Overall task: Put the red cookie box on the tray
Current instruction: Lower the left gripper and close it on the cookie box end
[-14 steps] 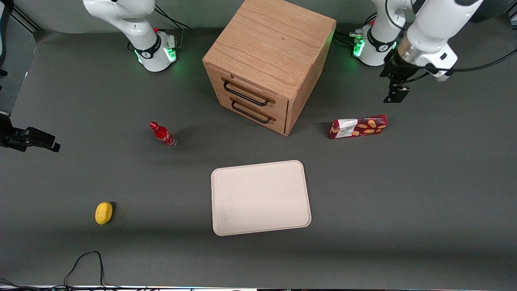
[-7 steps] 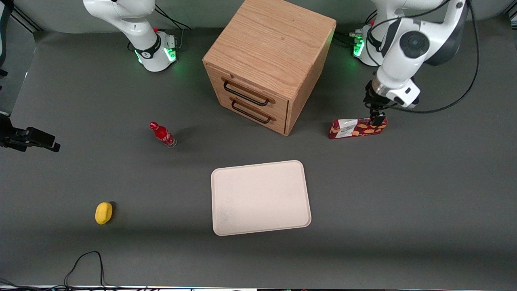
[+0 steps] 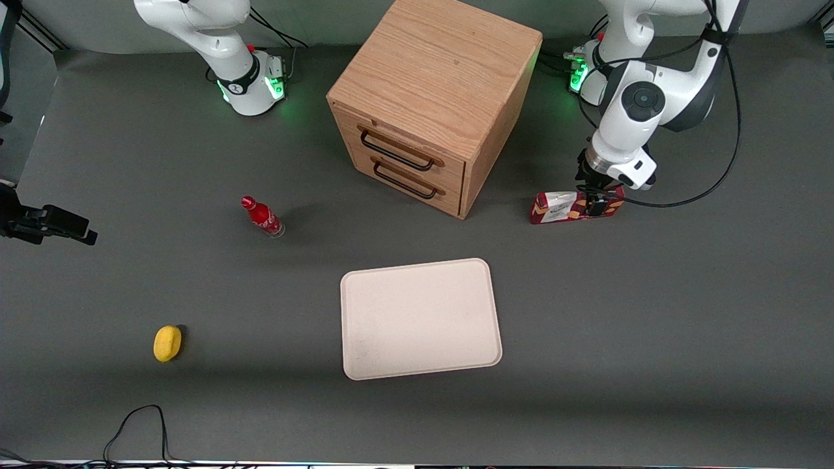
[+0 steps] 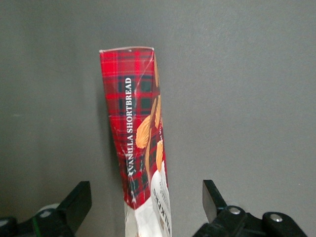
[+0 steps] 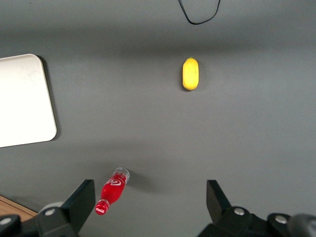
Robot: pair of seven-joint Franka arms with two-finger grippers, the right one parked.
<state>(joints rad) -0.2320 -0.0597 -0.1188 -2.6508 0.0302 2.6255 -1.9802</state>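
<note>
— While the box (image 3: 576,205) lies flat on the worktop (image 3: 684,312) beside the cabinet (image 3: 433,104), toward the working arm's end, where is the pincer (image 3: 596,207)?

— Above it, still coming down. A second ago it hung high above the worktop, farther from the front camera than the box; half a second ago it was at the box's plain red end; now it sits over the box's middle part, nearer the white patch.

— Is it gripping?

— Not yet. In the wrist view the two fingers (image 4: 74,205) stand wide apart, one on each long side of the box (image 4: 140,148), with worktop showing between each finger and the carton. So the jaws are spread, nothing clamped.

— And the box itself, has it moved?

— No, it lies just where it lay in both earlier front views, its long axis unchanged.

— What does that mean for the job?

— I judge the approach is well along and the closing comes next. The box is slim, so the jaws have a long way to travel before they bite.

— And the tray (image 3: 421,318)?

— Bare, nearer the front camera than the box and well apart from it, in front of the cabinet's drawers. The carry has yet to start.

— Anything else about?

— A bottle (image 3: 262,217) and a yellow thing (image 3: 167,343) toward the parked arm's end, well out of the path.
</note>
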